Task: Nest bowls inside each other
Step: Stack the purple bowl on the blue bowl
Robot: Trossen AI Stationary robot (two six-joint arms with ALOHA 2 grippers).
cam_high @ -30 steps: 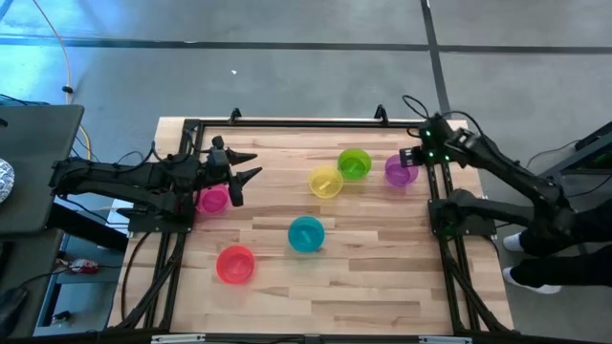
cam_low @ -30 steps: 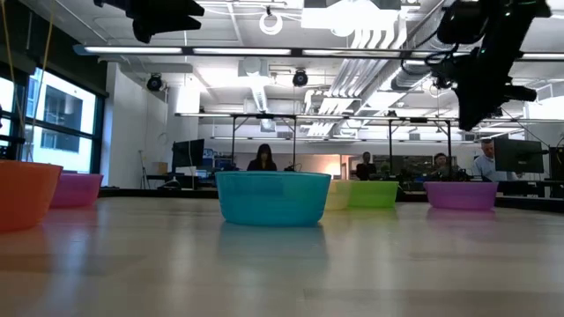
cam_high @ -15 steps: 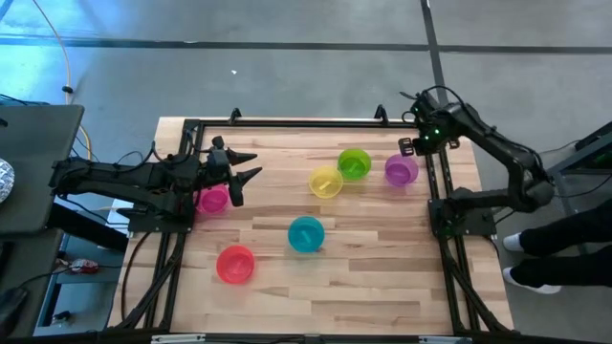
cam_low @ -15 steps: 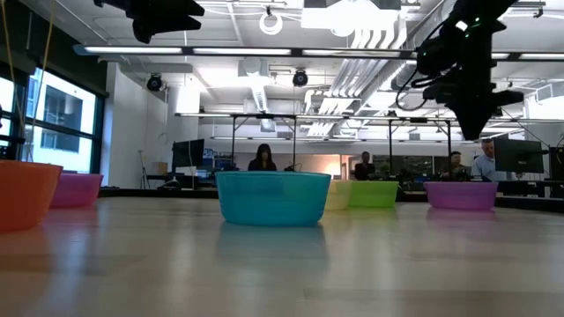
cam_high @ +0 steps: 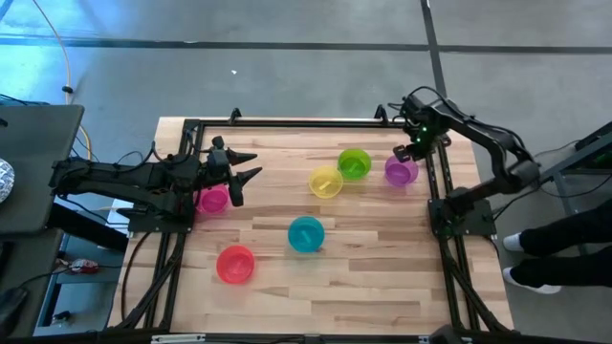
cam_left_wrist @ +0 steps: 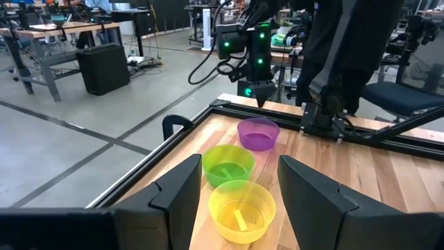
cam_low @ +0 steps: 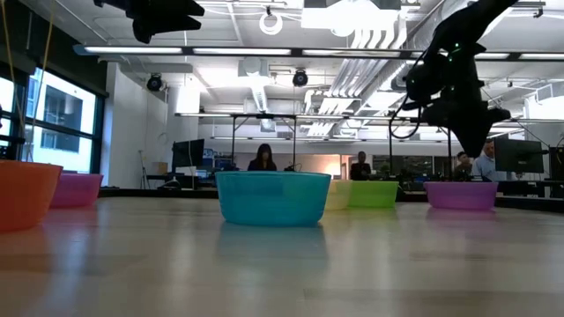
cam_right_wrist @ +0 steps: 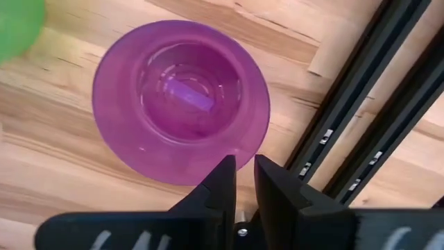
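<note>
Six bowls stand upright on their bases on the wooden table: purple (cam_high: 402,171), green (cam_high: 354,163), yellow (cam_high: 326,182), teal (cam_high: 306,233), red (cam_high: 235,264) and pink (cam_high: 212,199). My right gripper (cam_high: 405,151) hangs shut, pointing down, just above the purple bowl's (cam_right_wrist: 182,101) rim on its far-right side; in the low view it (cam_low: 476,150) is clear of the purple bowl (cam_low: 460,195). My left gripper (cam_high: 254,164) waits open at the table's left, above and just right of the pink bowl, facing the yellow bowl (cam_left_wrist: 241,212).
A black frame rail (cam_high: 438,191) runs along the table's right edge, close beside the purple bowl. The green and yellow bowls touch or nearly touch. Bare wood lies between the teal bowl and the near edge. A person's legs (cam_high: 550,258) are beyond the right edge.
My right arm has swung its upper part toward the table's far edge, and its gripper has come down a little toward the purple bowl, staying over the bowl's far side. The bowls have not moved.
</note>
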